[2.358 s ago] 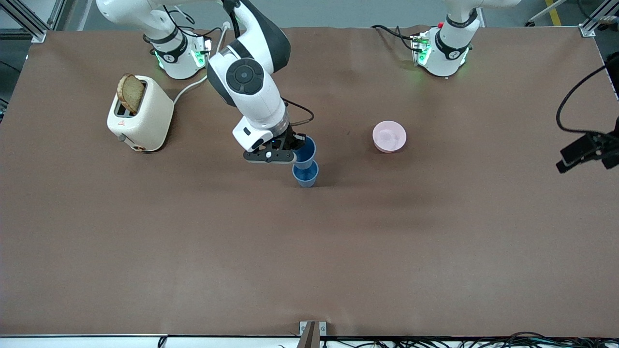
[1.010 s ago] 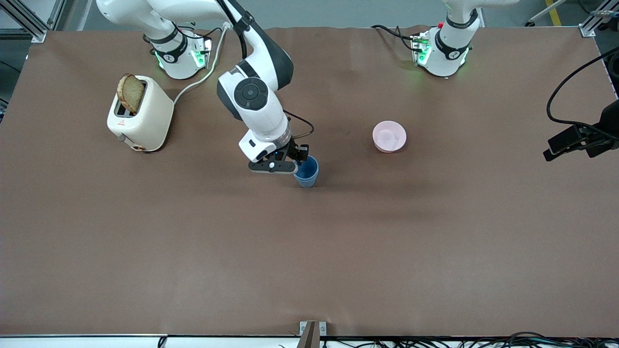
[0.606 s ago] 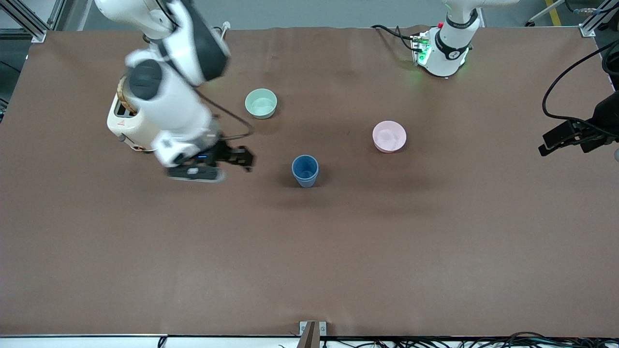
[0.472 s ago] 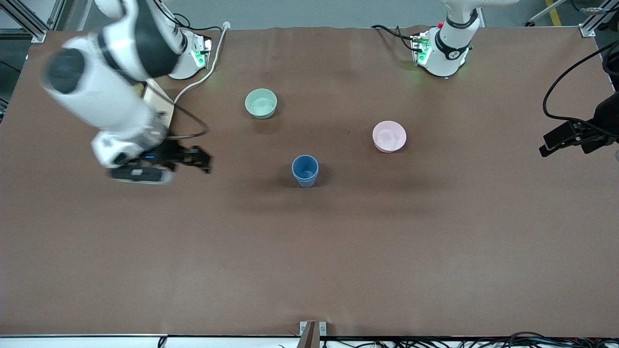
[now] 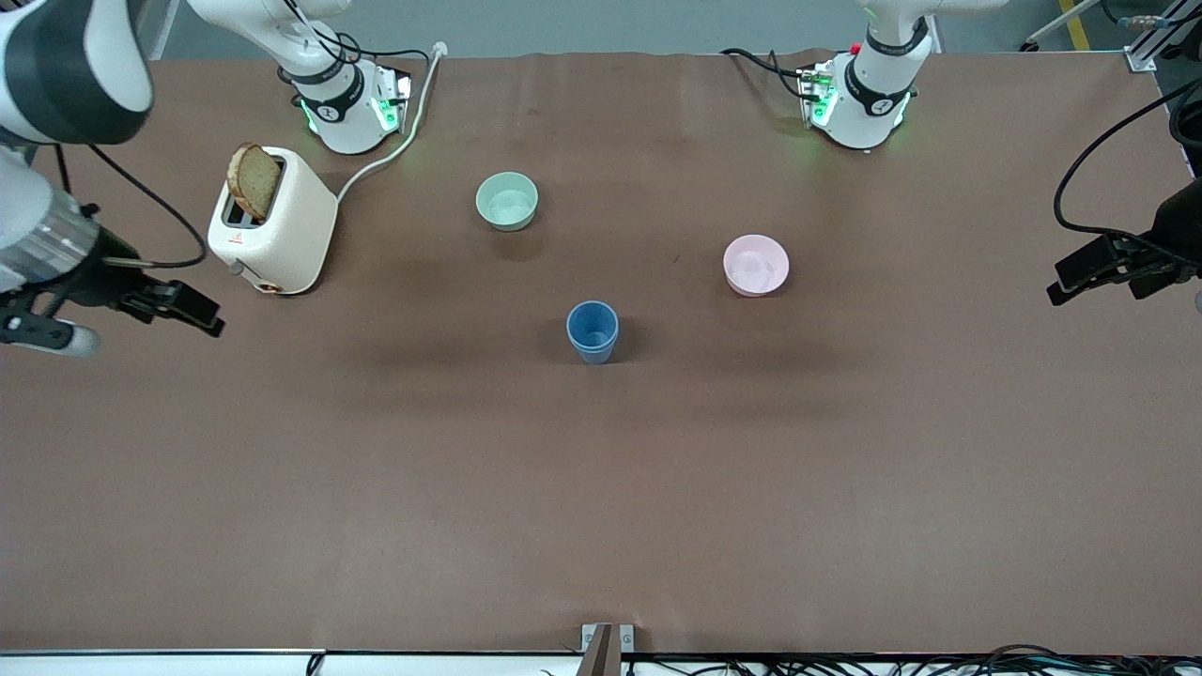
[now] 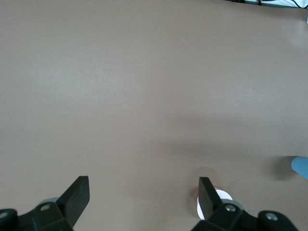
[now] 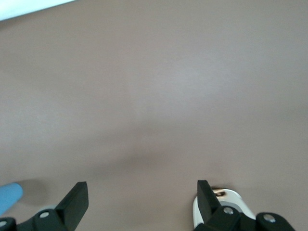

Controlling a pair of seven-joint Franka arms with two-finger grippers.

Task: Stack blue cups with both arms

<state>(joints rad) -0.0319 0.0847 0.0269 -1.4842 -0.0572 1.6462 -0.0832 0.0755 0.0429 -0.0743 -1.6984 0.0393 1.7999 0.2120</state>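
Blue cups (image 5: 593, 330) are seen nested upright mid-table, well apart from the empty, spread right gripper (image 5: 141, 305) and left gripper (image 5: 1103, 272), the right one moving toward its table end, the left one parked at the other.

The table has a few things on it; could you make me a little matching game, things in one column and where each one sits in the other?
Things:
1. blue cups
2. pale green bowl
3. pink bowl
4. slice of bread

Places:
A. in the toaster's slot
B. nearest the front camera, mid-table, nested as one stack
C. toward the left arm's end
D. farther from the front camera than the cups, between toaster and pink bowl

Pairs: 1-B, 2-D, 3-C, 4-A
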